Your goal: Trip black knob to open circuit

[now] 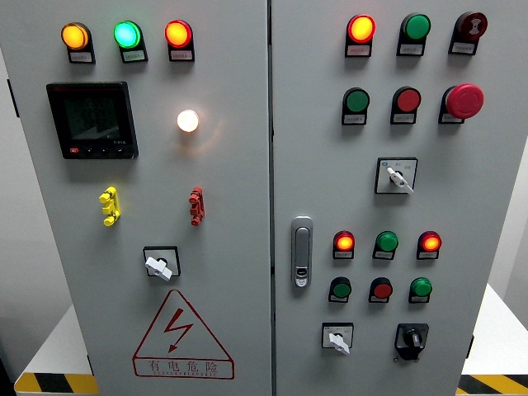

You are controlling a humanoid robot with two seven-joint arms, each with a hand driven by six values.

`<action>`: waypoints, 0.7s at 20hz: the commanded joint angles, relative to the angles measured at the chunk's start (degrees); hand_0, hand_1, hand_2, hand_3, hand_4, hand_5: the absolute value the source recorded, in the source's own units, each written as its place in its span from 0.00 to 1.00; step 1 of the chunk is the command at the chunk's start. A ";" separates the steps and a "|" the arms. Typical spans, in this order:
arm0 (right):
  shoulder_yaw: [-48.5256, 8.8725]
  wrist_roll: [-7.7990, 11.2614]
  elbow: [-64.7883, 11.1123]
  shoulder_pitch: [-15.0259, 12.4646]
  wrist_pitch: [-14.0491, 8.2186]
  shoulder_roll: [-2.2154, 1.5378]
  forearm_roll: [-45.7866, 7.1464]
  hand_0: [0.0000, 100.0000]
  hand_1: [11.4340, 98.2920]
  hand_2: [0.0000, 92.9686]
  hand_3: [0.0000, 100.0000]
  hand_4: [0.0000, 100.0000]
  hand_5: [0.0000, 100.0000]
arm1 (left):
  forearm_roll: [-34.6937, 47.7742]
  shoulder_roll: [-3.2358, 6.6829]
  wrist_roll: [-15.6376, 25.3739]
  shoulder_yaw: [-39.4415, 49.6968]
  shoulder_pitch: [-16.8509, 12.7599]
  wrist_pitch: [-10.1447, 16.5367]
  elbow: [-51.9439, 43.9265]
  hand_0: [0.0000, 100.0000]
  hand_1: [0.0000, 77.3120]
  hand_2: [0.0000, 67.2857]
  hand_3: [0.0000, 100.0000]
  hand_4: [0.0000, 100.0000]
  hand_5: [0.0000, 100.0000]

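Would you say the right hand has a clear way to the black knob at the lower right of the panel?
Probably yes: the black knob stands uncovered on the right door, though neither hand is in view yet.

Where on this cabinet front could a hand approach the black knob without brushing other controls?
The black knob sits at the right door's lower right. Bare panel lies to its right, up to the cabinet edge, and just below it. It is crowded to the left, by the white selector switch, and above, under the green button. No hand is in view.

No part of the robot's body in view, no arm, hand or fingers to describe
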State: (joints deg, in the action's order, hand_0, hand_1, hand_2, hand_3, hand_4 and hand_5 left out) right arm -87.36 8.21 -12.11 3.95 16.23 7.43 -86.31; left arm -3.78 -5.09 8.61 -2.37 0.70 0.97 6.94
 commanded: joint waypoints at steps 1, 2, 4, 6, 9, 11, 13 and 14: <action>0.35 2.67 -6.40 -1.13 -0.23 0.04 -0.26 0.89 0.28 0.00 0.20 0.09 0.19 | 0.00 0.00 0.00 0.00 0.00 0.00 0.00 0.00 0.04 0.19 0.21 0.07 0.01; 1.05 3.64 -11.31 -2.88 -0.76 0.04 -0.26 0.88 0.29 0.00 0.21 0.10 0.22 | 0.00 0.00 0.00 0.00 0.00 0.00 0.00 0.00 0.04 0.19 0.21 0.07 0.01; 3.32 3.74 -18.53 -4.91 -2.86 0.13 -0.26 0.86 0.33 0.00 0.22 0.12 0.26 | 0.00 0.00 0.00 0.00 0.00 0.00 0.00 0.00 0.04 0.19 0.21 0.07 0.01; 6.05 4.00 -21.54 -4.74 -7.68 0.66 -0.26 0.85 0.35 0.00 0.24 0.13 0.29 | 0.00 0.00 0.00 0.00 0.00 0.00 0.00 0.00 0.04 0.19 0.21 0.07 0.01; 9.03 7.50 -24.18 -2.29 -14.45 0.31 -0.26 0.87 0.37 0.00 0.29 0.19 0.36 | 0.00 0.00 0.00 0.00 0.00 0.00 0.00 0.00 0.04 0.19 0.21 0.07 0.01; 10.71 10.49 -24.36 0.52 -21.38 -0.04 -0.26 0.89 0.39 0.00 0.33 0.24 0.42 | 0.00 0.00 0.00 0.00 0.00 0.00 0.00 0.00 0.04 0.19 0.21 0.07 0.01; 12.38 10.16 -34.05 -0.51 -25.18 -0.39 1.13 0.91 0.41 0.00 0.37 0.30 0.49 | 0.00 0.00 0.00 0.00 0.00 0.00 0.00 0.00 0.04 0.19 0.21 0.07 0.01; 14.04 9.64 -39.60 -3.40 -25.81 -0.22 3.06 0.92 0.42 0.00 0.40 0.32 0.52 | 0.00 0.00 0.00 0.00 0.00 0.00 0.00 0.00 0.04 0.19 0.21 0.07 0.01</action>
State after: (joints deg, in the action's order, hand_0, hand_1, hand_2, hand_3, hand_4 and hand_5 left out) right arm -75.45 18.25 -43.53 3.33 -7.42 7.24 -85.36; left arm -3.78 -5.10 8.62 -2.37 0.71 0.97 6.94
